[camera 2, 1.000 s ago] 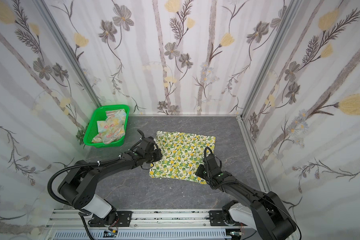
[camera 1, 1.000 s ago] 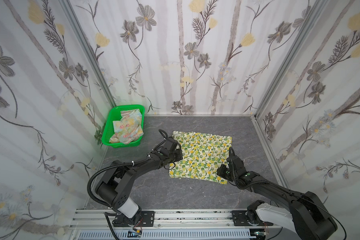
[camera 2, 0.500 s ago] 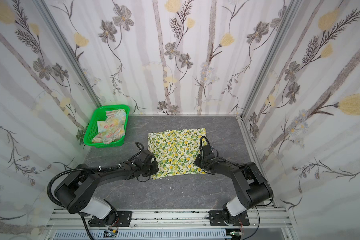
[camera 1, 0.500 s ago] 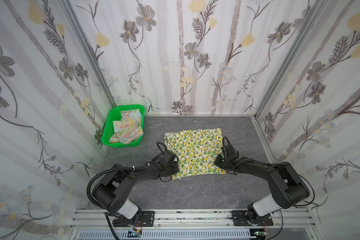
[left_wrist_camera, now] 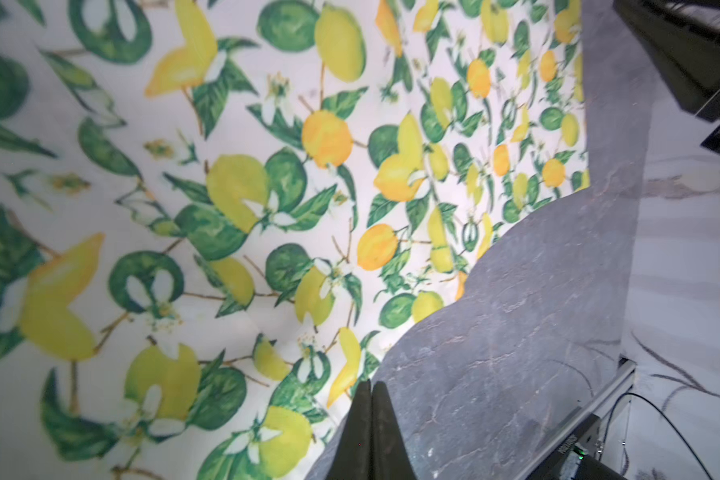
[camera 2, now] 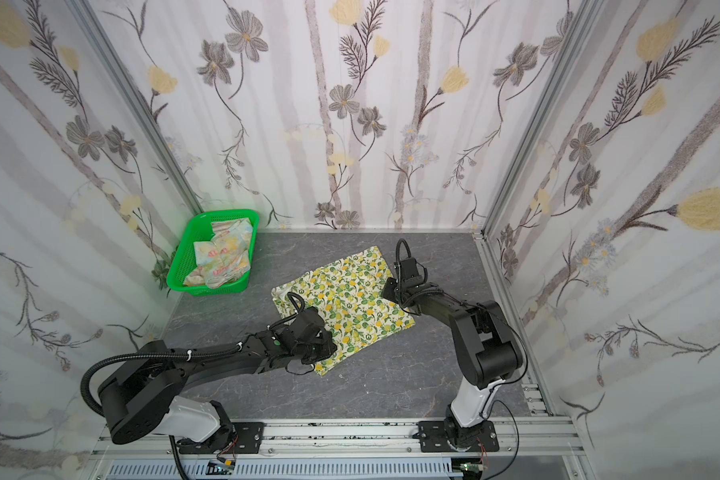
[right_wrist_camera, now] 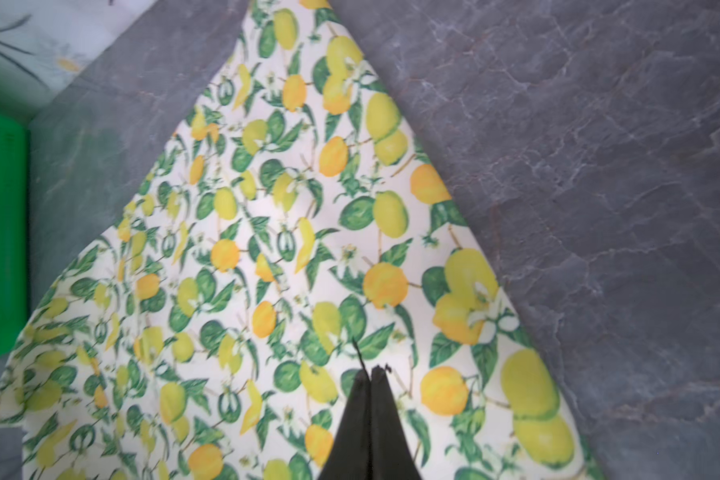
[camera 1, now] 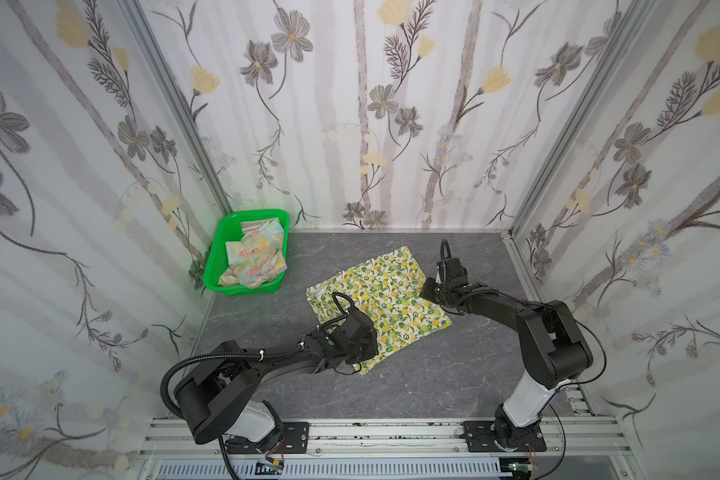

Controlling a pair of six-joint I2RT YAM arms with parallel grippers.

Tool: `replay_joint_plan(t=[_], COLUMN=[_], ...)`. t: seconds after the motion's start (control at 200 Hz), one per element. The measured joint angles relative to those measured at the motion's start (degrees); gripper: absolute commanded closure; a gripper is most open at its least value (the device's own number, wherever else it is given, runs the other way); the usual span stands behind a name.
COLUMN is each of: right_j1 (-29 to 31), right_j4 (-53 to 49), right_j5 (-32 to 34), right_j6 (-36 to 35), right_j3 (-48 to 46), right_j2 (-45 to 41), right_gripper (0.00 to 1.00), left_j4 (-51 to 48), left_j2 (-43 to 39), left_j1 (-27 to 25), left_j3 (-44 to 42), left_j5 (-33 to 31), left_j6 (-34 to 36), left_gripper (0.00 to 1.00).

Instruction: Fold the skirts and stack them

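Nearest you, the aluminium rail (camera 1: 371, 432) carries both arm bases.

Left gripper (left_wrist_camera: 371, 390): the wrist view shows its tips pressed together right at the near hem of the lemon skirt (camera 1: 387, 299). The top views hide those tips under the wrist housing. You cannot tell whether a pinch of fabric is caught.

The lemon skirt lies flat mid-table, rotated. One corner points at the rail and the opposite one at the back wall. Its slightly longer sides run from near left to far right.

Right gripper (right_wrist_camera: 371, 374): tips likewise closed with no gap, resting over the cloth by its right-hand edge. A dark thread sticks out at the tip, seen in the wrist view only. Grip on fabric not resolvable.

Far left, in both top views, the green basket (camera 1: 242, 289) holds the crumpled pastel skirt (camera 1: 254, 259). The right wrist view catches only a green basket wall.

The table (camera 1: 433, 374) is grey and marble-veined. Floral-papered walls (camera 1: 350, 124) close three sides.
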Motion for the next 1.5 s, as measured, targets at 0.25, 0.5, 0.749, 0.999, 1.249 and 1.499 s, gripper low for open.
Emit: replay_joint_plan(t=[0.25,0.5,0.749,0.999,1.249,1.499], right_j1=[6.3,4.9,-1.6,-6.2,3.2,13.5], right_j4=[0.7,0.6,2.7,1.5,-0.8,-4.5], right_j5=[-1.8,0.2,-0.8,0.2,0.2,0.1], right_j6=[3.0,5.4,3.3,-0.8,-3.1,-0.1], right_j3=[-14.3,-18.6,-10.8,-3.0,-8.9,-18.0], right_j2=[-10.3,-9.3,0.4,2.6,-11.1,-20.2], right_gripper=[1.0,1.0,1.0,1.0,0.91,0.73], left_j4=[-0.1,-0.7,2.4,0.6,-3.2,-14.3], left_j2=[1.4,6.2,10.5,18.2,0.6,-11.6], left_j1=[4.3,4.4,-0.5,-6.0,5.2,19.7], left_j3=[-0.1,-1.4,0.7,11.7,8.2,6.7], left_j5=[0.8,3.0,4.0,6.3,4.6,0.0], left_j6=[3.4,6.2,4.6,2.8,3.6,14.4], left_gripper=[1.0,1.0,1.0,1.0,0.44,0.49])
